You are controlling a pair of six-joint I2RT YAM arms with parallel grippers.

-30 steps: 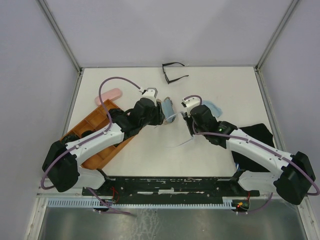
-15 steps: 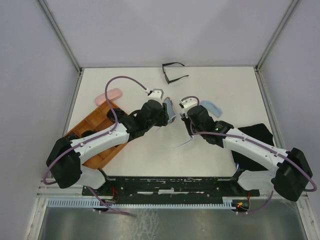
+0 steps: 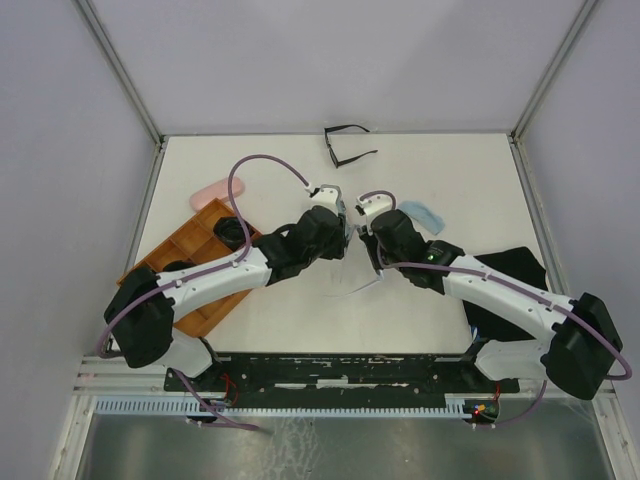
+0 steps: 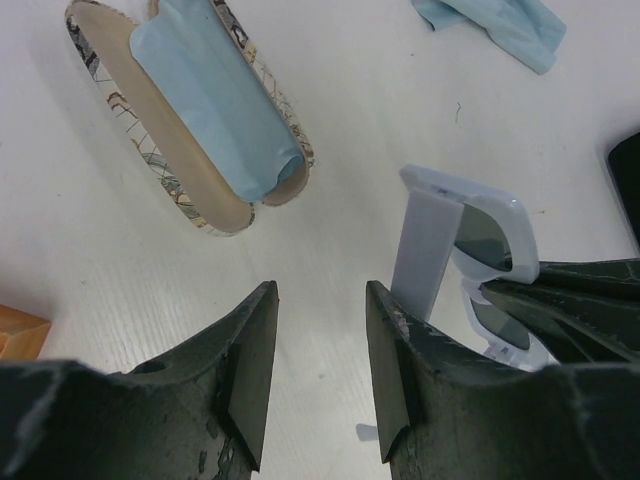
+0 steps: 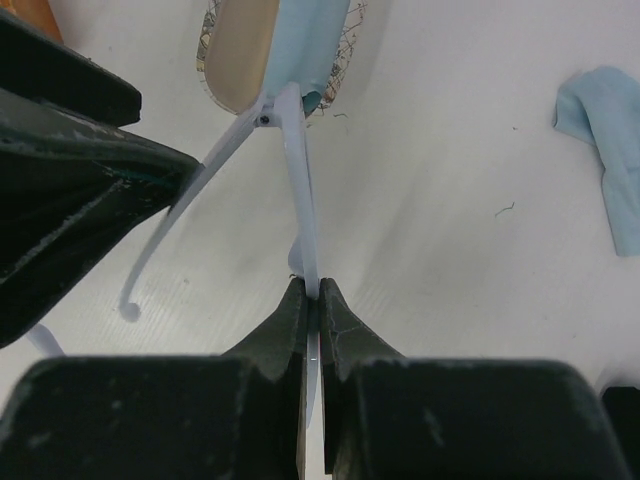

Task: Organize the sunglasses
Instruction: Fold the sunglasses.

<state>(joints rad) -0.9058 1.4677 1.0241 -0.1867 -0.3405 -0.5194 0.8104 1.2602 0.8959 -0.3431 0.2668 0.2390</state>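
No legible text, label, brand, number or sign in any view. Patterned case, lying open on the table: the outer print is fine scribbled line-work, and no letters can be made out in it. Pale frame of the sunglasses - no marking can be read on the arm or front.

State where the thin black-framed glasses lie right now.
In the top view, the thin black-framed glasses lie at the table's far edge, near its middle, beyond the light-blue cloth and to its left.
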